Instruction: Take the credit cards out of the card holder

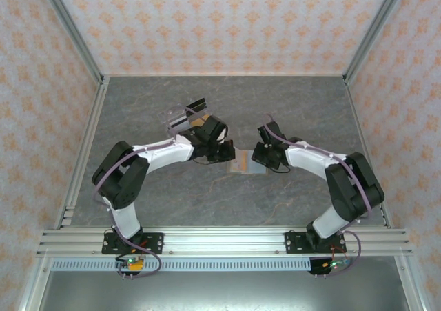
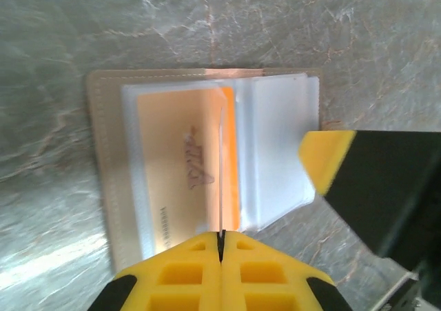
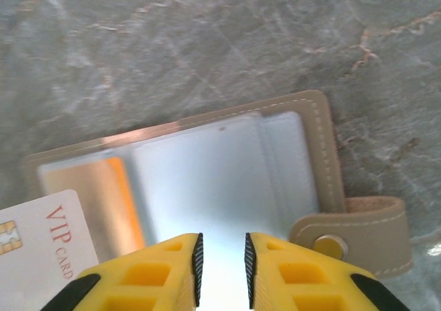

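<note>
One open tan stitched card holder (image 3: pixel 329 152) lies mid-surface, long axis arm to arm. We see the left end effector (image 2: pixel 220 245) clenched on a thin edge-on sheet (image 2: pixel 220 187) and the right end effector (image 3: pixel 222 252) slightly parted, empty, just above the clear sleeves (image 3: pixel 207 173). We judge the left nearer the orange card (image 2: pixel 182 152).

In the top view the card holder (image 1: pixel 241 165) is partly covered by the two wrists, and its pockets are too small to be made out. In the right wrist view a white card (image 3: pixel 41 238) is cut off at the lower left corner, and the card holder's bottom edge is hidden behind the right gripper (image 3: pixel 222 252). In the left wrist view the white card is seen edge-on, pinched in the closed left gripper (image 2: pixel 220 238); the print on the orange card (image 2: pixel 179 152) is blurred.
</note>
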### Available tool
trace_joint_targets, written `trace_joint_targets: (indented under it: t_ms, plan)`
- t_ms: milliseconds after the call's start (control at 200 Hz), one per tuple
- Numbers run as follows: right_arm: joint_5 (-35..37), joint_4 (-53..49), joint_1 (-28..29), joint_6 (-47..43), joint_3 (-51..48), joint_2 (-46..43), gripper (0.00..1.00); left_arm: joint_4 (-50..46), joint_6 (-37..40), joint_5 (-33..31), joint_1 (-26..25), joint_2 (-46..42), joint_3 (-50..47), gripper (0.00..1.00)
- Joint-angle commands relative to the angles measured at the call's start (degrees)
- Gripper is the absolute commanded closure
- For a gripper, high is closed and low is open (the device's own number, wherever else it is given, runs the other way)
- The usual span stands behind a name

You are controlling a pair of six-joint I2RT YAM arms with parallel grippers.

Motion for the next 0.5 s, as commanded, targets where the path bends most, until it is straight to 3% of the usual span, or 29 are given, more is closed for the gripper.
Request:
trace_joint_targets:
  t_ms: [0,150,295,495]
  plan:
    - [-2.87,2.94,-0.04,0.64,-0.45,-4.93,0.68,-10.04,7.05,-6.54,0.47,-4.37,4.17,1.0]
    - [-0.68,2.66,-0.01,-0.06,-0.23,-9.66,0.43,-18.06,14.96,-14.71,1.07,-7.05,9.29,1.0]
    - [1.3,1.02,-0.11,-2.2,0.64,-12.36,0.25,-23.99,23.0,-20.68,2.5,-8.16,14.95,1.0]
    - [1.82,2.61,-0.09,-5.2,-0.1,-13.92,0.05,-21.86,32.89,-18.96,7.61,-7.04,19.05,1.0]
